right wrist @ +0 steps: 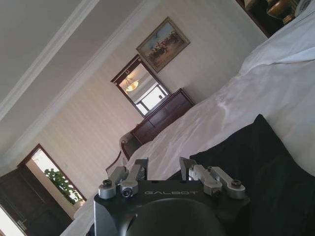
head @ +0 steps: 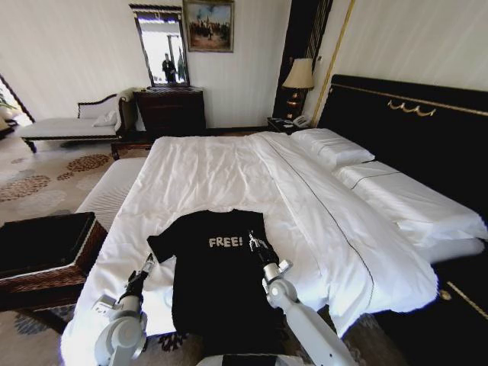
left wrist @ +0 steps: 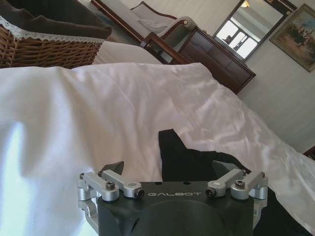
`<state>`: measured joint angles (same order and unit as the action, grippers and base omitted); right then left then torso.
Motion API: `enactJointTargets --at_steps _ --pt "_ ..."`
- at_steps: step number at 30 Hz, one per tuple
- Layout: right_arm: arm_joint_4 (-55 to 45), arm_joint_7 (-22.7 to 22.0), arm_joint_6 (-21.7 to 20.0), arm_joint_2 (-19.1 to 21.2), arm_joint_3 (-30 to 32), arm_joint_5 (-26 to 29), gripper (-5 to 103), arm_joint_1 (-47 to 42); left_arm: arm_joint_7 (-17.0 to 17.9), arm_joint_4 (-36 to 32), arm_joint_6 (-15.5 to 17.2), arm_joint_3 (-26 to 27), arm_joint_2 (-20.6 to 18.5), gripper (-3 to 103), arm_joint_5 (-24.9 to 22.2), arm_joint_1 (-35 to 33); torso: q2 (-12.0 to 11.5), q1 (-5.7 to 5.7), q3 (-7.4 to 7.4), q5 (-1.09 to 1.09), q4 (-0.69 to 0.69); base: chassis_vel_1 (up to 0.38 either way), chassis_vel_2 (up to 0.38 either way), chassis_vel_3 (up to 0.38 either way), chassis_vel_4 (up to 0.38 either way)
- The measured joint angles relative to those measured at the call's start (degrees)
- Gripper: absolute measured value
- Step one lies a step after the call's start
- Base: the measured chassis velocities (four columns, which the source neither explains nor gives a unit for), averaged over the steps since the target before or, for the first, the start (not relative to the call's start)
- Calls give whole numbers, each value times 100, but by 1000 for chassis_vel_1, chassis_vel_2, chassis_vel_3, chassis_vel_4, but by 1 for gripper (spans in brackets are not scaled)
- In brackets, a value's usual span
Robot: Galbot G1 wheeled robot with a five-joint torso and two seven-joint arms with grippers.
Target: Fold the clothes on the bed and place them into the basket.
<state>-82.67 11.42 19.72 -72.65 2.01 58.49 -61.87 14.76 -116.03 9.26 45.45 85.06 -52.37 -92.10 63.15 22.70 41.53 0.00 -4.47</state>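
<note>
The black T-shirt (head: 217,293) with white "FREE!" lettering lies spread flat on the white bed (head: 213,164), near its front edge. My left gripper (head: 147,265) hovers just outside the shirt's left sleeve; in the left wrist view the left gripper (left wrist: 170,169) is open wide, with the sleeve (left wrist: 172,147) just ahead of it. My right gripper (head: 254,244) sits over the chest beside the lettering. The right wrist view shows the right gripper (right wrist: 163,166) open with a narrower gap, nothing between its fingers, and the shirt (right wrist: 256,162) beneath. The wicker basket (head: 46,278) stands left of the bed.
A white striped bench (head: 107,191) runs along the bed's left side behind the basket (left wrist: 44,49). Pillows (head: 335,149) and the black headboard (head: 412,126) lie to the right. A dark dresser (head: 171,110), a chaise (head: 69,122) and a lamp (head: 299,76) stand along the far wall.
</note>
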Motion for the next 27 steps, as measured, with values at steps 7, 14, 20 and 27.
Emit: enactJointTargets --at_steps 7,14,20,27 --pt "33 -430 24 -67 9 72 57 79 1 -10 -9 25 -11 100 -24 -13 0 -1 0 0 1 0 0 0 0" --pt "-374 -662 23 -113 603 -61 79 -97 -41 252 22 200 -137 100 -598 292 0 -1 0 0 0 0 0 0 0" --pt "-734 -766 25 -7 965 -234 100 -376 -124 690 161 264 -369 100 -1129 762 0 -1 0 0 -2 0 0 0 0" --pt "-954 -1038 10 -23 1139 -404 100 -650 -396 1612 243 2 -642 100 -814 1428 0 -1 0 -1 0 0 0 0 0"
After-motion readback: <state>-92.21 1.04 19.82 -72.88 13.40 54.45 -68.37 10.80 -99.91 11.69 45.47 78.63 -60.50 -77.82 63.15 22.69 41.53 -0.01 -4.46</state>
